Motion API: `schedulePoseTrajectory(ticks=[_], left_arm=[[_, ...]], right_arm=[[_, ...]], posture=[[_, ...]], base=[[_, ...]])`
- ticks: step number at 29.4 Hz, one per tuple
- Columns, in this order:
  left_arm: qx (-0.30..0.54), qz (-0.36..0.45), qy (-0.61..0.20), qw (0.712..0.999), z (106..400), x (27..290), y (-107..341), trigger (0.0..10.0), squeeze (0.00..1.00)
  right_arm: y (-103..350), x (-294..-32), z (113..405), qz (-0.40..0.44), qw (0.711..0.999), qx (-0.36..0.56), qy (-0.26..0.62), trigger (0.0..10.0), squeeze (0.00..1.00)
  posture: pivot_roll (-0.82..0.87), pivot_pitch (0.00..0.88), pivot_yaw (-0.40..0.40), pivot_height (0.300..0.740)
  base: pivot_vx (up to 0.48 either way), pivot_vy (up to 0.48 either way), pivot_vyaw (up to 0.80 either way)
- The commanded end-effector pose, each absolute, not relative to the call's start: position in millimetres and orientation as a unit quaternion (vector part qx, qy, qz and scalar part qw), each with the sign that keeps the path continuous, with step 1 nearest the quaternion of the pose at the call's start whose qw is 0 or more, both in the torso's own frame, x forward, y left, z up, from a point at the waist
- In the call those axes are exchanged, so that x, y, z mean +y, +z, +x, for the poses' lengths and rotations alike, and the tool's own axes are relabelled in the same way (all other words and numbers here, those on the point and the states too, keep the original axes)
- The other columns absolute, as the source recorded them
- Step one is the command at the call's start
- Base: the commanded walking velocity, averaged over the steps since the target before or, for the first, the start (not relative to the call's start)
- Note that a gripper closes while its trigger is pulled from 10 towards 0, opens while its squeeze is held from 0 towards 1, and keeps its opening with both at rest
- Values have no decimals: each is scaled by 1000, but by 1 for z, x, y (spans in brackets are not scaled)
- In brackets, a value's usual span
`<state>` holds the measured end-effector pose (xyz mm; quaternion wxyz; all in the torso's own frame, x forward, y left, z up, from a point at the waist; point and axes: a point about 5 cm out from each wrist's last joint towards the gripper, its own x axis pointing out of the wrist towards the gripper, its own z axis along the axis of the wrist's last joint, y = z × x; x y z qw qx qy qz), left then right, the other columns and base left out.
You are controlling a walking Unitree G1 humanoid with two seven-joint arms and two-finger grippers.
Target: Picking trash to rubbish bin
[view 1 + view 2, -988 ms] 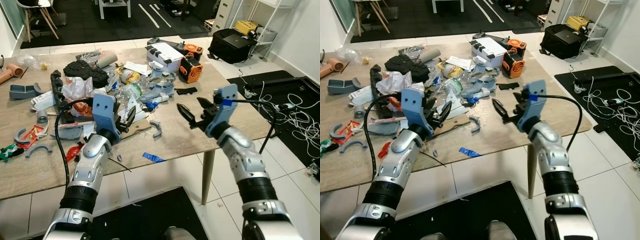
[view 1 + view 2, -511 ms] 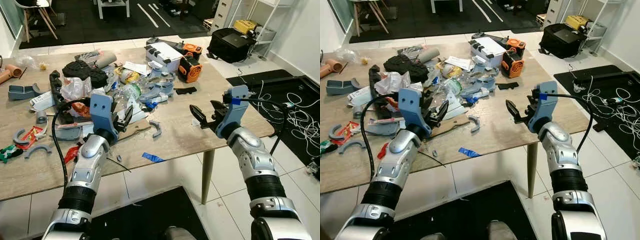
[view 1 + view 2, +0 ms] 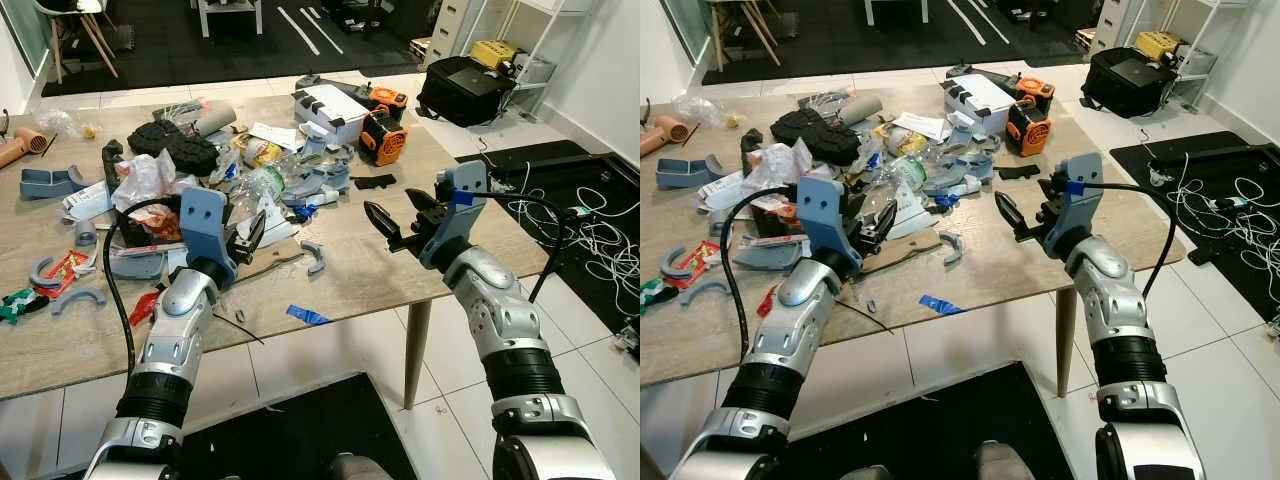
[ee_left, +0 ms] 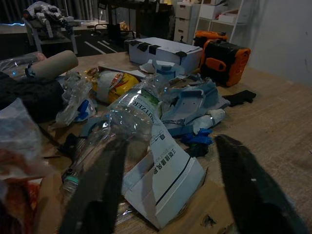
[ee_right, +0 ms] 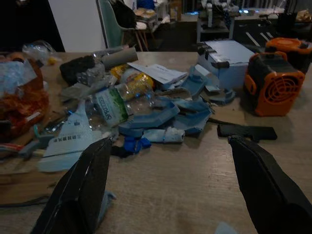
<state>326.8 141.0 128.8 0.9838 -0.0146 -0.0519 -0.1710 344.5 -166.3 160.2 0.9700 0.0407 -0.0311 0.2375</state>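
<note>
On the wooden table (image 3: 400, 270), mid-pile, lies a clear plastic bottle (image 4: 127, 119), the nearest obvious bit of trash. It's on its side, cap end toward the robot, long axis running roughly 7 to 1 o'clock in the left eye view, w/ a white printed leaflet (image 4: 165, 170) half tucked under it on the near side. Around it: blue plastic offcuts (image 5: 156, 117), a yellow snack bag (image 3: 258, 150), crumpled white plastic bag (image 3: 148, 178) at abt 10 o'clock from the bottle, black mesh lumps (image 3: 180, 148) beyond that. Orange-black fan unit (image 3: 381, 137) and white case (image 3: 325, 103) sit at the far side, approx 1–2 o'clock.

Left gripper (image 3: 250, 236) hovers just short of the pile, fingers spread, empty; bottle lies just beyond its tips toward 12–1 o'clock. Right gripper (image 3: 400, 212) is held above bare tabletop, fingers also wide apart, nothing in them; bottle is well off at its 9–10 o'clock.

So the left arm is clearly nearer. My guess: it needs a short reach fwd, and the open fingers look set roughly across the bottle's length already, so little wrist turn needed. No bin spotted from this angle.
</note>
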Motion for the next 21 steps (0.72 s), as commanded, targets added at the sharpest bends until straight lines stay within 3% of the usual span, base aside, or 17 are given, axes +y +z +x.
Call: schedulePoseTrajectory(ticks=[1,13,14,15,16,21], left_arm=[[-57,-10,-173,983,326,143,131,10000,1000],[-66,-20,-162,984,326,147,136,10000,1000],[-66,-18,-160,985,327,148,136,10000,765],[-66,-18,-160,985,327,148,136,10000,765],[-65,-17,-158,985,327,148,135,10000,0],[-63,-14,-163,985,327,146,135,10000,0]], right_arm=[[163,-166,343,44,969,-42,240,10000,1000],[169,-164,343,37,969,-47,241,10000,1000],[169,-163,344,37,969,-46,242,10000,427],[169,-163,344,37,969,-46,242,10000,427],[170,-161,344,37,968,-45,244,10000,0],[169,-154,341,45,964,-46,258,10000,0]], posture=[[-56,0,-45,740],[-59,0,-46,740],[-59,0,-46,740],[-59,0,-46,740],[-59,0,-46,740],[-63,0,-34,740]], base=[[0,0,0],[0,0,0],[0,0,0],[0,0,0],[0,0,0],[0,0,0]])
